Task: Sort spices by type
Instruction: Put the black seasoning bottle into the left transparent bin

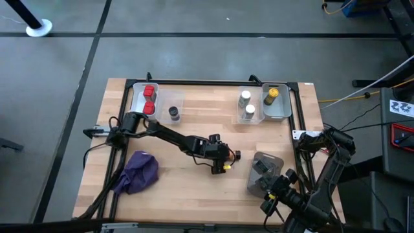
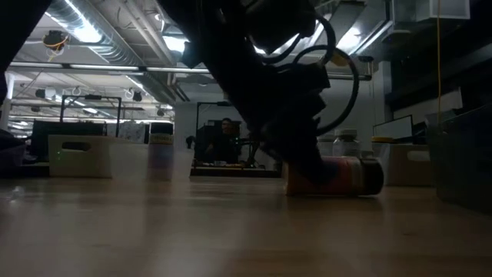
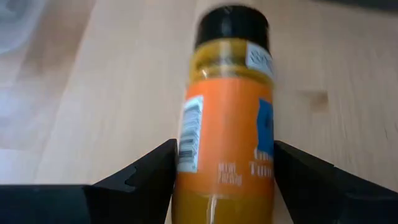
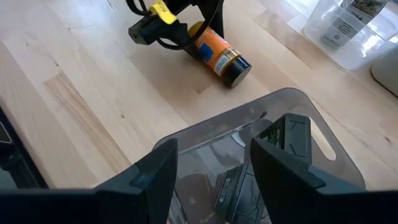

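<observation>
An orange bottle [image 3: 227, 137] with a black cap lies on its side on the table's middle, also seen in the low view [image 2: 346, 177] and the right wrist view [image 4: 217, 53]. My left gripper [image 1: 226, 162] is open and low over it, one finger on each side of its body. My right gripper [image 1: 270, 193] hangs open at the near right, above a clear container [image 4: 298, 112] of dark grey blocks. Along the far edge, two red cubes [image 1: 149, 97], a dark jar [image 1: 173, 113], white-capped bottles [image 1: 246, 105] and a yellow-lidded jar [image 1: 273, 95] stand in clear and grey bins. My left gripper's fingers [image 3: 158, 171] stand close against the two sides of the bottle's labelled body [image 3: 189, 134], at the end away from the cap. I cannot tell whether they touch it. They slant down from the table's left and run along the bottle, which lies on the wood.
A crumpled purple cloth [image 1: 139, 171] lies at the near left. A black frame [image 1: 213, 83] runs along the table's far and side edges. Bare wood lies between the bottle and the far bins.
</observation>
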